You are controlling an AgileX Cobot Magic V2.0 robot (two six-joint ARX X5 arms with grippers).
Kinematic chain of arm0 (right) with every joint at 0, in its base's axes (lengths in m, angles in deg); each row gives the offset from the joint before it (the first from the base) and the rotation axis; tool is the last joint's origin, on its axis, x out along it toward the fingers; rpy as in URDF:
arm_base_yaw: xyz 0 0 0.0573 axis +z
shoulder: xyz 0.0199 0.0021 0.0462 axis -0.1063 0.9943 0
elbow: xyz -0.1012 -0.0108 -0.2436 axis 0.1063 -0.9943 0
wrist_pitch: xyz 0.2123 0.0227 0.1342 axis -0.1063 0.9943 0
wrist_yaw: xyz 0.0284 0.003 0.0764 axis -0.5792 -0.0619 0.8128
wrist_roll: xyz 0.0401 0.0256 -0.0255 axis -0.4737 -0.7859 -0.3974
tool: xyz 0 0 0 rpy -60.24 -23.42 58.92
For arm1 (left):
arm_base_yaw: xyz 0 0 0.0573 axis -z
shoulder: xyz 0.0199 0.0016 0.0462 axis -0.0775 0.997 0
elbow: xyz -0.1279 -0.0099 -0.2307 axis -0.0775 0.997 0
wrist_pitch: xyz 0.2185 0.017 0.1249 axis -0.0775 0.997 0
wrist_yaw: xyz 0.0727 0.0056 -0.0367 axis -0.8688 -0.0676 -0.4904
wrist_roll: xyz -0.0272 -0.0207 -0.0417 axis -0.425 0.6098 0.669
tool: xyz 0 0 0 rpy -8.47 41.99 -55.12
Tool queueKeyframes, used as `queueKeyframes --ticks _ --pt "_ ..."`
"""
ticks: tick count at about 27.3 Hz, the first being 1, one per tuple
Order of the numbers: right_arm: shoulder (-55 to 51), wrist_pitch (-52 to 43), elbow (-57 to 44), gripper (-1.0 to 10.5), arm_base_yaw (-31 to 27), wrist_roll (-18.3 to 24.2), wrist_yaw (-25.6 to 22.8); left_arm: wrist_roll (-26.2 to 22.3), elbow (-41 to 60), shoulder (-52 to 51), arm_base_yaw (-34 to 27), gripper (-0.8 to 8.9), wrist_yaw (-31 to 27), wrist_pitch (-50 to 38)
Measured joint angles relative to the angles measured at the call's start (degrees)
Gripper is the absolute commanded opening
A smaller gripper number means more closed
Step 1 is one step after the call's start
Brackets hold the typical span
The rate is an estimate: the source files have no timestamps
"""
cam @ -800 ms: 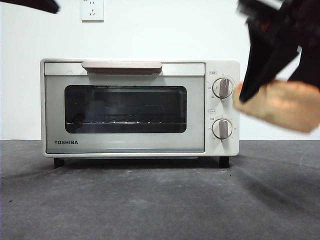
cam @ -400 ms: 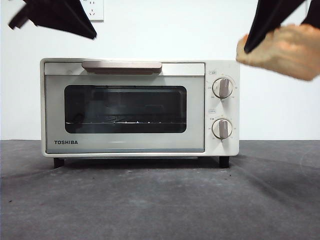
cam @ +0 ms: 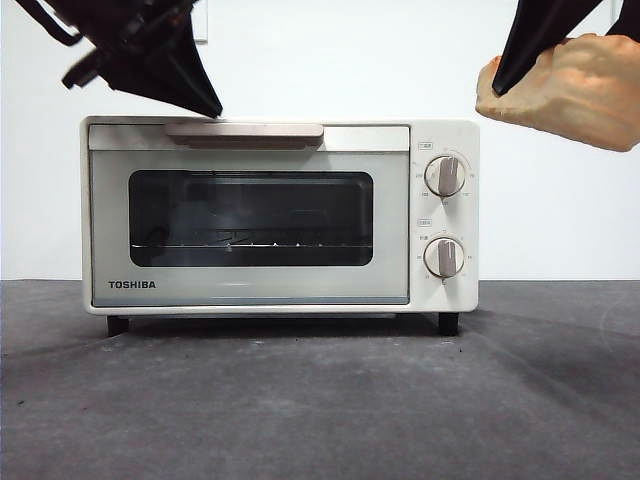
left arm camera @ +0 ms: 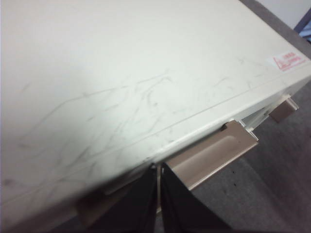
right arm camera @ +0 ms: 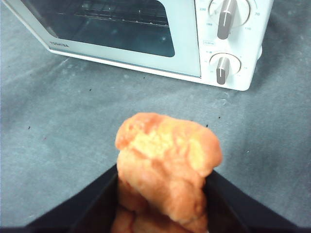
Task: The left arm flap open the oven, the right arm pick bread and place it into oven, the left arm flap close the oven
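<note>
The cream oven stands on the table with its glass door shut. My left gripper hangs over the oven's top left, its tip just above the left end of the beige handle. In the left wrist view the left gripper is shut, right at the handle by the edge of the oven top. High on the right, my right gripper is shut on the golden bread. In the right wrist view the bread sits between the jaws, above the table in front of the oven.
Two round knobs sit on the oven's right panel. A wall socket shows behind the left arm. Dark grey tabletop spreads in front of the oven.
The left gripper came down from the top left corner to the handle's left end. The right gripper lifted the bread from knob height to above the oven's top right corner.
</note>
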Motion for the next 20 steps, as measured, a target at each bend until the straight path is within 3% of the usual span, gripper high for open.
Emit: queueKeyframes --ticks 11,20 --pt "0.0 0.0 0.0 2.2 0.0 0.39 -0.02 -0.63 -0.66 2.25 2.05 0.16 -1.36 -1.07" --pt "0.0 0.0 0.0 2.2 0.0 1.11 -0.04 -1.44 -1.77 1.81 5.57 0.16 -0.87 4.96"
